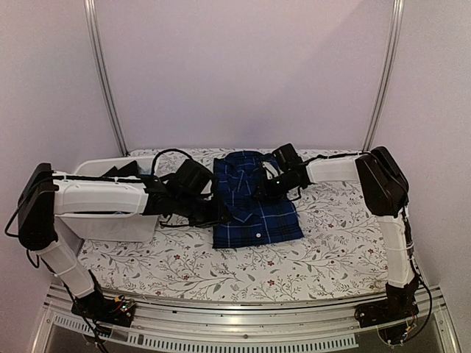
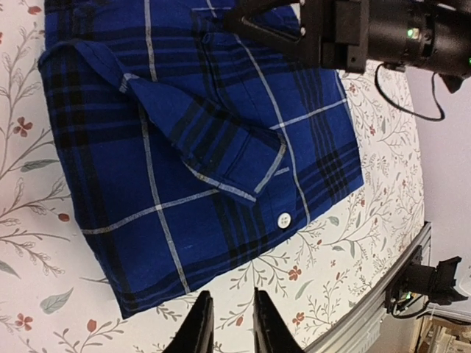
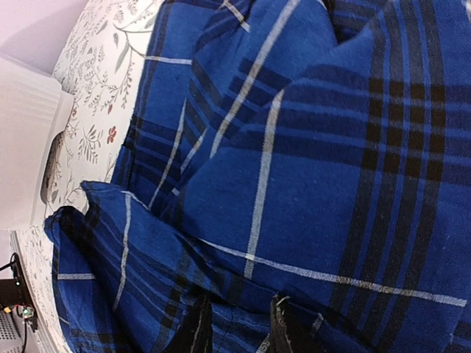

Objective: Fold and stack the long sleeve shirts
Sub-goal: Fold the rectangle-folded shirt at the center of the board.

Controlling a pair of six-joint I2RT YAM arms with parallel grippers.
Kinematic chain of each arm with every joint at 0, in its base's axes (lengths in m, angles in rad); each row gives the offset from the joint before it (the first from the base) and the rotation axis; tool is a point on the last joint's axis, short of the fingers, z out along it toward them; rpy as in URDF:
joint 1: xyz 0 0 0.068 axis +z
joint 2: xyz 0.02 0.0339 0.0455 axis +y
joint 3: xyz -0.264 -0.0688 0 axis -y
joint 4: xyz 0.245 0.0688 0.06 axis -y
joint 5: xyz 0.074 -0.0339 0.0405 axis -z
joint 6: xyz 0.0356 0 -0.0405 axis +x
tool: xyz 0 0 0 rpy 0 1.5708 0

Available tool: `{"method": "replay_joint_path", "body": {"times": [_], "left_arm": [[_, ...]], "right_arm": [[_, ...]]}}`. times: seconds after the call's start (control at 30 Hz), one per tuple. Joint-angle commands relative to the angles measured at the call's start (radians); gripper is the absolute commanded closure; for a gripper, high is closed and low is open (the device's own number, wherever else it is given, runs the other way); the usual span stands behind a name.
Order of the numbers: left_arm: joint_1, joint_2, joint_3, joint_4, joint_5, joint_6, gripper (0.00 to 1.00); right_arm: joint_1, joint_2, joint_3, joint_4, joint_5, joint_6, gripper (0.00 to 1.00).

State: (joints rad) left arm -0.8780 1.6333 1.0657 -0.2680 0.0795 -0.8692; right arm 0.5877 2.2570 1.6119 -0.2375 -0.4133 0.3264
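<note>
i'm hovering my left gripper point(image 2: 232, 300), narrow and empty, beside the limp, light navy plaid shirt point(image 1: 254, 204) lying on the table point(image 1: 335, 254), favouring a hem-edge pinch; whether my right gripper point(image 3: 241, 303) is gripping, i cannot tell.

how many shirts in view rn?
1. The navy plaid shirt lies partly folded in the middle of the table. The left arm covers much of the white bin at the left, so more could be hidden there.
</note>
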Motion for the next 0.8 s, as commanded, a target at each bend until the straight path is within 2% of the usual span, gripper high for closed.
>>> {"method": "replay_joint_path", "body": {"times": [0.0,0.2,0.47,0.77], "left_arm": [[-0.012,0.074,0.007,0.034,0.010,0.003,0.81],[-0.001,0.186,0.077,0.049,-0.001,0.033,0.84],[0.062,0.329,0.227,0.067,0.010,0.072,0.82],[0.179,0.519,0.432,0.036,0.023,0.118,0.80]], "right_arm": [[-0.003,-0.030,0.080,-0.068,0.029,-0.039,0.72],[-0.005,-0.142,0.063,-0.094,0.092,-0.069,0.60],[-0.025,-0.286,-0.074,-0.094,0.164,-0.062,0.48],[-0.049,-0.387,-0.239,-0.056,0.132,-0.039,0.50]]}}
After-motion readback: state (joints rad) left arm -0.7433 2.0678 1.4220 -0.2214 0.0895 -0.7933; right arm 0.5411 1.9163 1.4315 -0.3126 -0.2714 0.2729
